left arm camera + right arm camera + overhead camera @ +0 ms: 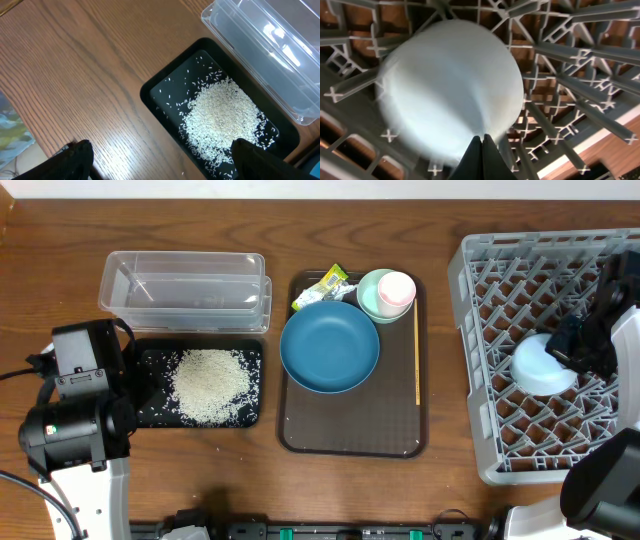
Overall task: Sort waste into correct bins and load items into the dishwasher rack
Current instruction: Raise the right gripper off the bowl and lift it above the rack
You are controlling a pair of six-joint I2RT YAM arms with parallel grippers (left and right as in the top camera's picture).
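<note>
R pincer [481, 150]: narrow, tips pinched almost together at rim of small bowl [450, 85]; looks to be holding it.
Small bowl: inside rack [460, 330], left-centre, over the pegs. Blurred in wrist view, so can't tell if it's seated.
L pincer [162, 162]: wide, holding nothing, above near end of black tray [150, 92].
Rice [220, 117]: heaped in black tray, stray grains round it; tub [260, 50] just beside.
Not yet loaded: plate [330, 347], mint bowl [368, 298], cup [397, 288], chopstick [417, 360], wrapper [328, 283], all on brown tray [350, 442].
Risk 1: release w/ bowl perched on peg tips, so it tips or rolls. Cause: not set down between pegs.
Risk 2: withdrawing w/ a finger caught on rim or lattice drags bowl back out.
Risk 3: cup looks nested in mint bowl; lifting one could upset the other.
</note>
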